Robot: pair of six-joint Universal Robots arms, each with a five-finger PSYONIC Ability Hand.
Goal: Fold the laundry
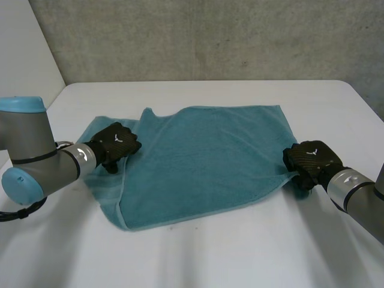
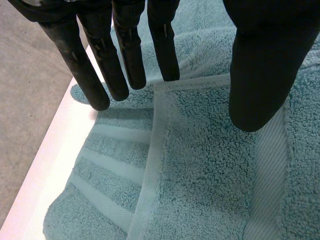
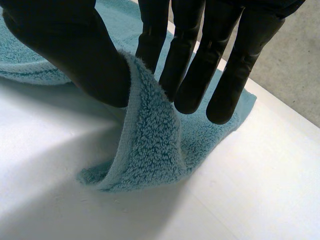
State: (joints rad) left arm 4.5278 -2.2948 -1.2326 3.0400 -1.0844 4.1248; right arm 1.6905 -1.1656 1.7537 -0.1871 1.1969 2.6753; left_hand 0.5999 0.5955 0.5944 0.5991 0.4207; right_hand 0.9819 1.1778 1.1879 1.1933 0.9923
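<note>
One teal terry towel (image 1: 204, 162) lies spread across the middle of the white table (image 1: 240, 258), with a grey wall (image 1: 210, 36) beyond the towel's far edge. We see it partly doubled over. A wide upper layer covers most of it, and a lower layer sticks out at the towel's left end.

At that left end the left arm (image 1: 30, 150) reaches in, and the left hand (image 1: 114, 144) sits over the spot where the upper layer's hemmed border crosses the lower one. From the head camera we cannot read its grip. The left wrist camera shows what that view hides. Its fingers (image 2: 85, 75) are straight and its thumb (image 2: 260, 75) is held apart, and nothing is caught between them. That camera also shows pale woven stripes across the lower layer.

At the towel's right edge the right hand (image 1: 312, 162) meets the cloth. The right wrist camera shows the detail: this hand pinches the edge between thumb and straight fingers. The pinched part is lifted into a fold, and the fold's lower end touches the table.
</note>
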